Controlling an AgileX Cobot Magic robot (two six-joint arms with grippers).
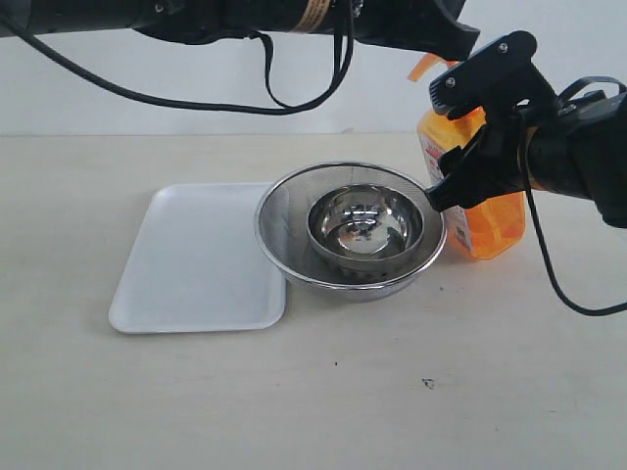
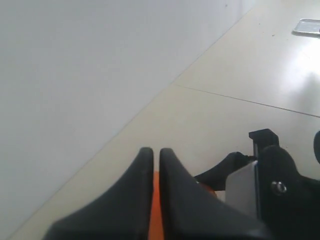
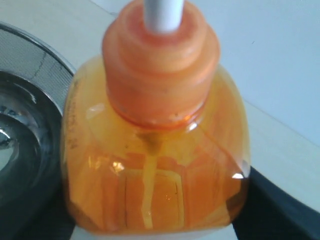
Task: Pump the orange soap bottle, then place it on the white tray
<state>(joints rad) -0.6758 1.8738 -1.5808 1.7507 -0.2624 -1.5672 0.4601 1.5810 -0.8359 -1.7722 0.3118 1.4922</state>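
The right gripper (image 1: 437, 145) is pinching the orange soap bottle (image 1: 493, 223) (near the counter's (image 1: 392, 411) right edge); the left gripper (image 2: 151, 150) is pressing its fingers together

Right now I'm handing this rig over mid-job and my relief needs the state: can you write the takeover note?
Left claw: shut, seemingly on the pump of the bottle.
Right claw: shut on bottle, which stands on the table right of the bowl.
Tray: left of the bowl, whose rim overlaps its right edge; bottle not on it.
Done: bottle gripped; whether pumped, cannot tell.
Left: pump if needed, then bottle onto tray.
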